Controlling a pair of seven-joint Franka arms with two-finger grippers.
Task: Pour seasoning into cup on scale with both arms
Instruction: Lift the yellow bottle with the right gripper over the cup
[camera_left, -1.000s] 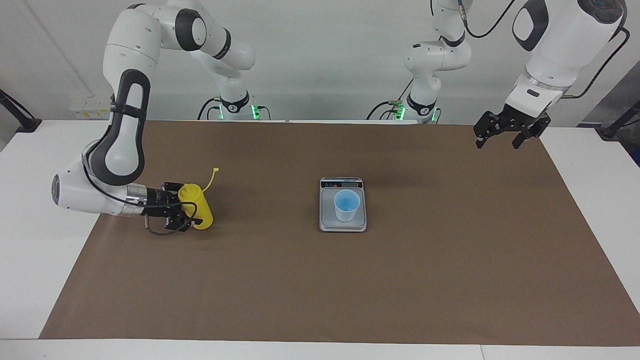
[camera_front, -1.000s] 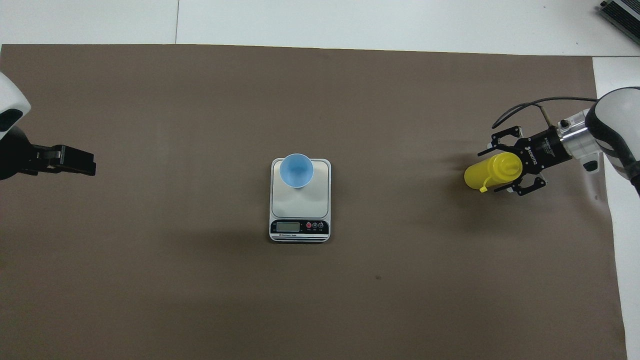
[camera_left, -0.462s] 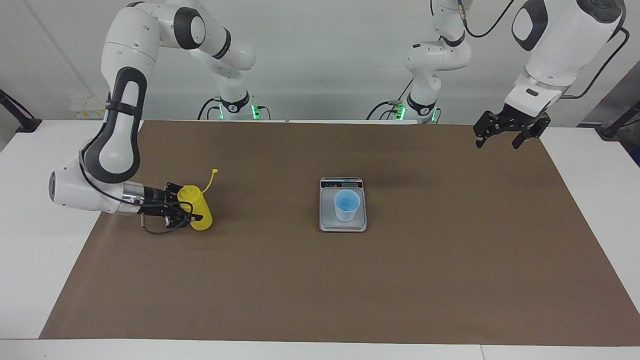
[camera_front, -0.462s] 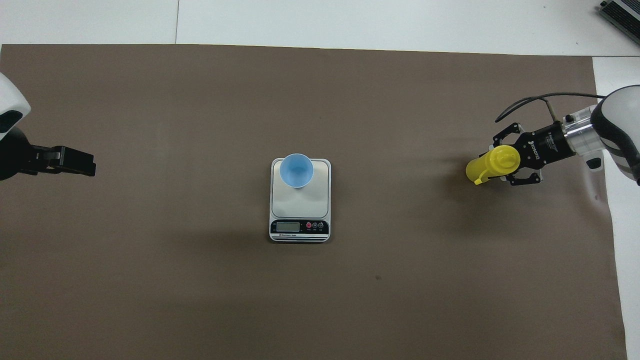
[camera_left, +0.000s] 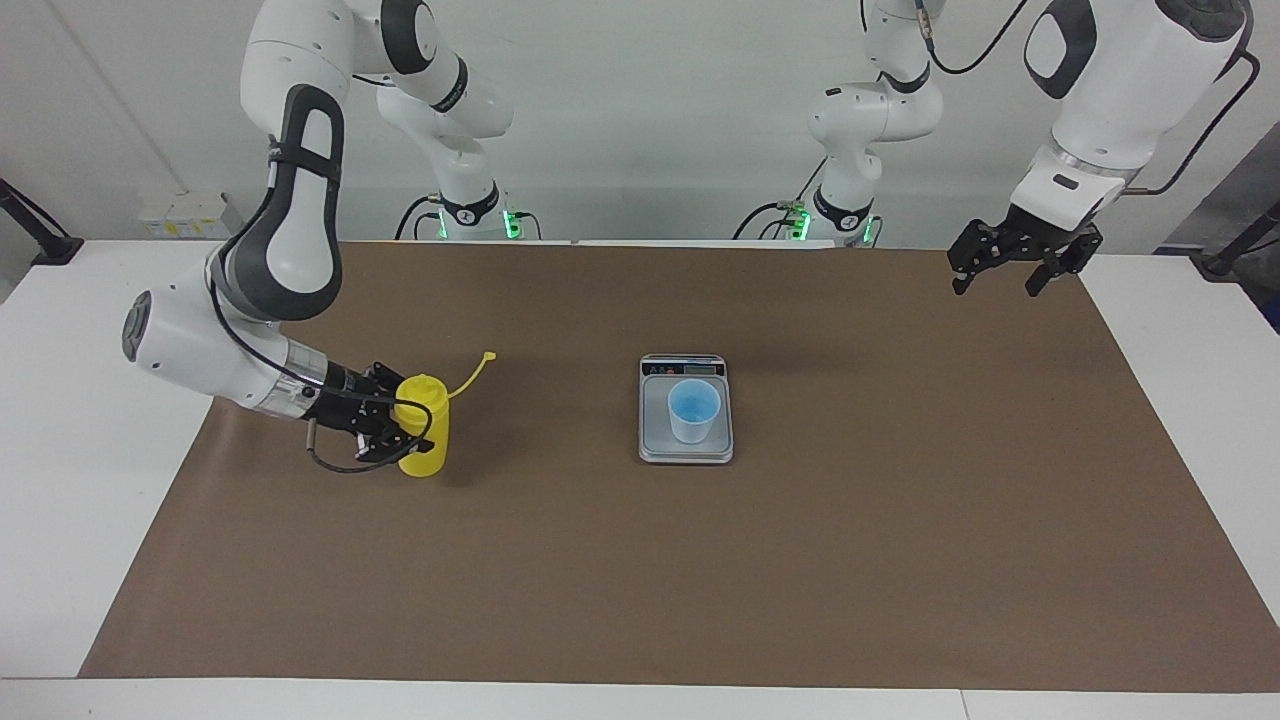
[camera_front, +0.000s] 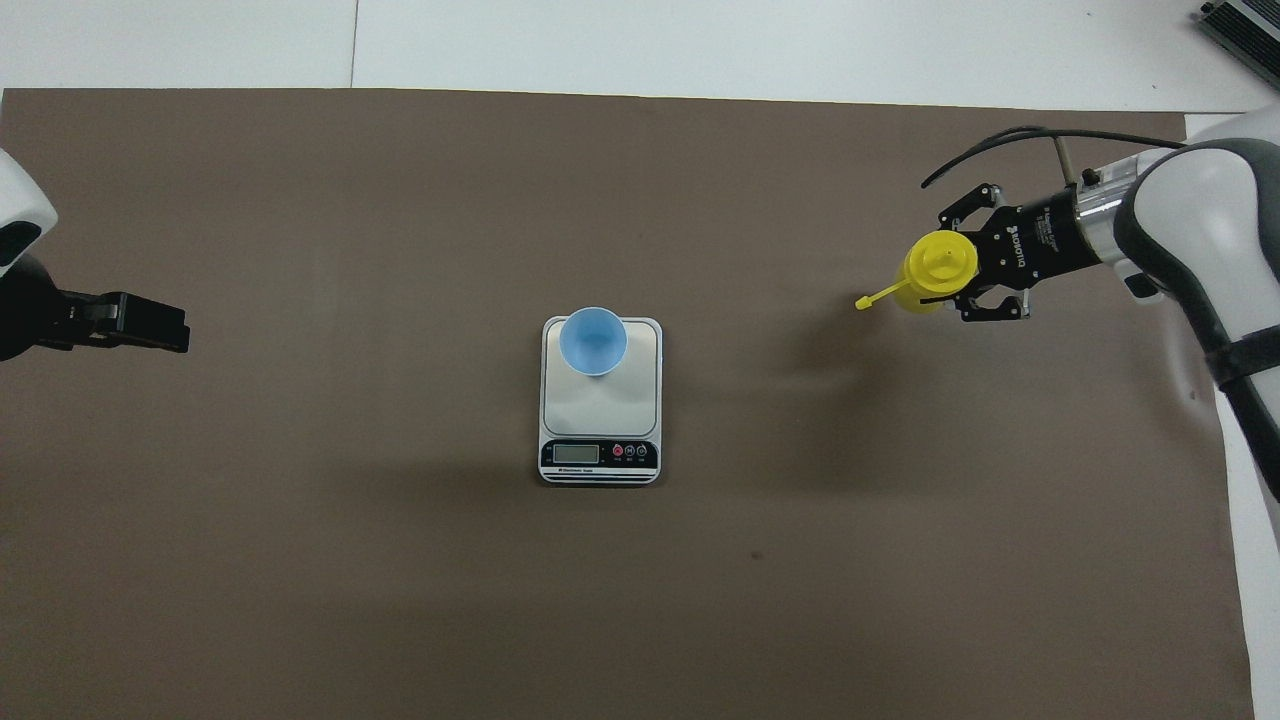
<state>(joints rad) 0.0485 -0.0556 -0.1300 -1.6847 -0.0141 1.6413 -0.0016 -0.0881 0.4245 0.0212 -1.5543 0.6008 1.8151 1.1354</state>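
Observation:
The yellow seasoning bottle (camera_left: 424, 445) stands upright in my right gripper (camera_left: 402, 441), which is shut on its body toward the right arm's end of the table. It seems to hang a little above the mat. In the overhead view the bottle (camera_front: 938, 268) shows from above in the right gripper (camera_front: 968, 285), its tethered cap (camera_front: 862, 303) pointing toward the scale. The pale blue cup (camera_left: 694, 410) (camera_front: 593, 340) stands on the silver-grey scale (camera_left: 655, 442) (camera_front: 600, 405) at mid table. My left gripper (camera_left: 1000, 282) (camera_front: 160, 322) waits open in the air over the mat at the left arm's end.
A brown mat (camera_left: 900, 520) covers most of the white table (camera_left: 60, 500). The scale's display strip (camera_front: 598, 454) lies at its end nearer the robots. The arms' bases (camera_left: 470, 215) stand at the table's edge.
My right gripper has carried the bottle farther from the robots and toward the scale. The bottle has turned upright and its cap now points at the scale. The left arm has not moved.

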